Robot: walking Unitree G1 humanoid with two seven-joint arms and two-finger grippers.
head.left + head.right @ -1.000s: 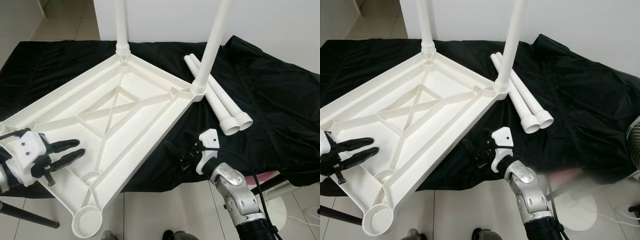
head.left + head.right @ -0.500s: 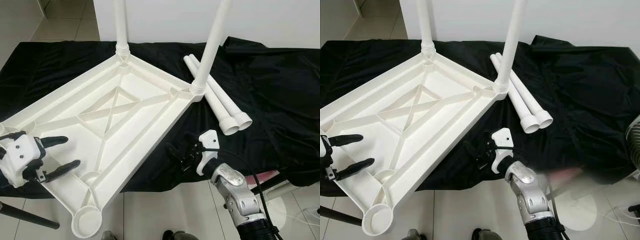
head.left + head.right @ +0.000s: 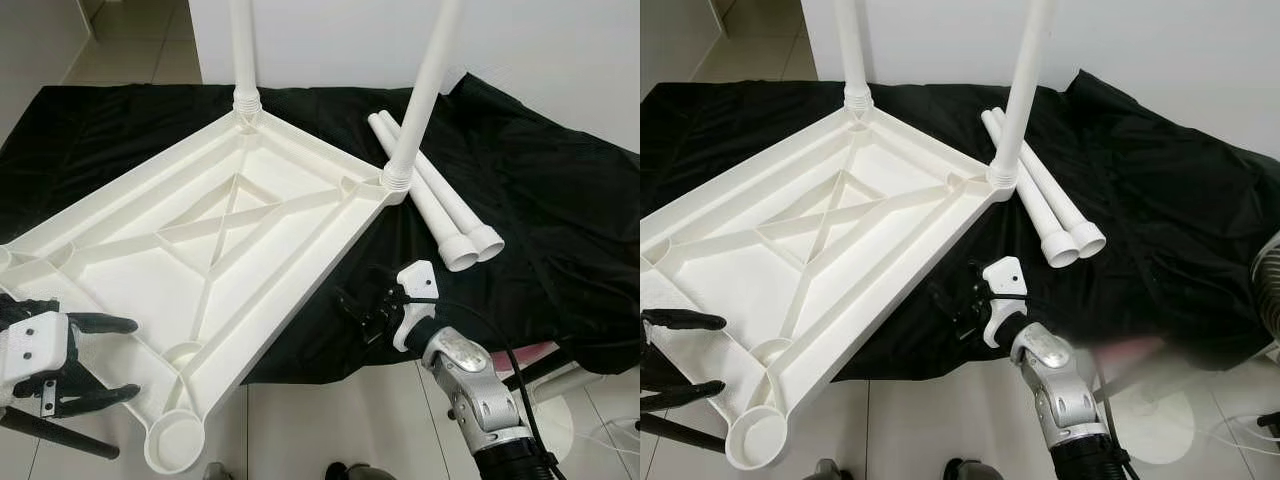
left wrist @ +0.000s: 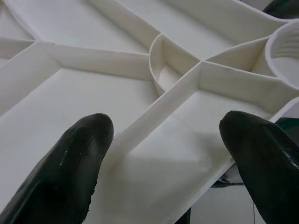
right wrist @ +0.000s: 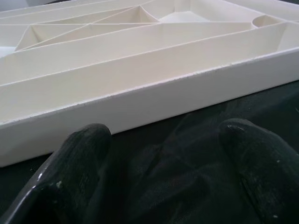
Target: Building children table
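The room is bright with soft, even light, and the white table top looks clean and sharp with only pale shadows under its ribs, while the black cloth shines a little on its folds. In the right eye view, a blurry pinkish smear sits on the near right. In both wrist views the black fingertips up close are fuzzy and big, and in the left one a soft grey shadow lies on the white plastic between them
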